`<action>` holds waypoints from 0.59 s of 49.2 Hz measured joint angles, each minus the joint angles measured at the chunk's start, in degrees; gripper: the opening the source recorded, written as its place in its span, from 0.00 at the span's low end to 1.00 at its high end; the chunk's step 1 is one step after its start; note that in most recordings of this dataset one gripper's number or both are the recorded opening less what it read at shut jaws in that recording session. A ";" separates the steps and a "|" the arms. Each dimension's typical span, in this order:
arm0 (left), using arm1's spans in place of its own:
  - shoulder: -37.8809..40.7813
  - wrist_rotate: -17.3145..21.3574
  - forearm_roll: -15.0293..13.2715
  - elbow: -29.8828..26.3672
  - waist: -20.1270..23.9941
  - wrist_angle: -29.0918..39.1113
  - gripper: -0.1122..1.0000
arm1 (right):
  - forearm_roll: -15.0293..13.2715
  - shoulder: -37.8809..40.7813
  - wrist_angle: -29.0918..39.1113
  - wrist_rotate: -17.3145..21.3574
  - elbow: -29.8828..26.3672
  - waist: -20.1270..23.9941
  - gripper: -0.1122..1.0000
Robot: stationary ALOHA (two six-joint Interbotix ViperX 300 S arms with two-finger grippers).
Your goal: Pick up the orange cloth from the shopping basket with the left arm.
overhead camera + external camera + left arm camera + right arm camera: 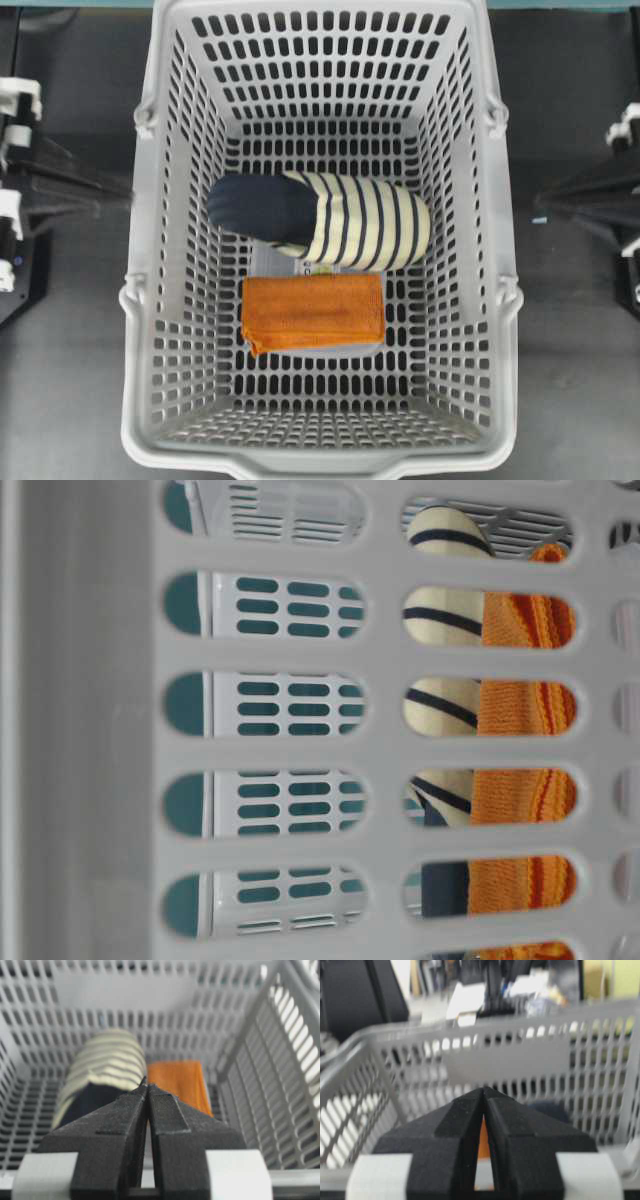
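While folded flat in the shopping basket point(150, 300), bright-orange terry cloth point(313, 311); both claws clenched, empty.

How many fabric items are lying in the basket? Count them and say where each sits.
2. The orange cloth lies flat on the floor of the shopping basket, near the middle. The navy-and-cream striped item lies right beside it. Nothing seems hidden beneath them.

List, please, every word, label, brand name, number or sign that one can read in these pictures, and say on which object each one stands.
No text can be read in any view.
A small white tag under the striped fabric item, beside the orange cloth, carries marks too small to read.
The shopping basket shows no print.
Background clutter in the right wrist view is blurred.
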 measured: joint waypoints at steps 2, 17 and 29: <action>1.85 0.00 0.00 -2.29 -0.62 3.08 0.10 | 0.00 0.09 1.23 0.09 -0.09 0.35 0.10; 16.96 0.00 0.00 -18.46 -2.11 20.30 0.10 | 0.09 -0.35 5.27 0.09 -0.44 1.14 0.09; 31.55 0.26 0.00 -30.15 -4.04 30.41 0.10 | 0.00 -0.44 5.98 0.09 -0.35 1.14 0.09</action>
